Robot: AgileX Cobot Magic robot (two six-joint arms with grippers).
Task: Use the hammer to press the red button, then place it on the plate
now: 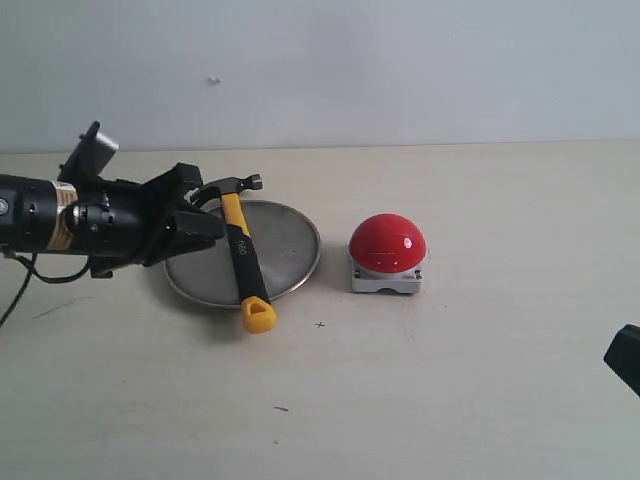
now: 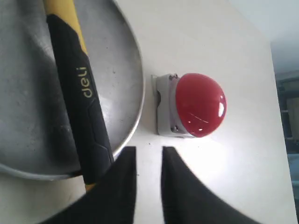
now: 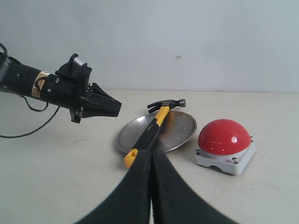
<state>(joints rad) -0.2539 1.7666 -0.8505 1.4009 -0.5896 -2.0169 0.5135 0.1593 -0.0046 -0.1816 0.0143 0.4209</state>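
The hammer (image 1: 243, 252) lies across the silver plate (image 1: 290, 245). Its dark head sits at the far rim and its yellow end hangs over the near rim. The red button (image 1: 388, 243) stands on its grey base to the right of the plate. My left gripper (image 1: 212, 215) hovers at the plate's left side, just beside the handle, open and holding nothing. In the left wrist view the fingers (image 2: 125, 168) stand apart over bare table, with the hammer (image 2: 77, 84), plate (image 2: 133, 70) and button (image 2: 198, 105) beyond. My right gripper (image 3: 151, 151) is shut and empty, far from everything.
Only a dark corner of the right arm (image 1: 625, 358) shows, at the exterior view's right edge. A pale wall (image 1: 320, 70) closes the far side of the light tabletop (image 1: 450, 400). A black cable (image 1: 15, 295) trails from the left arm.
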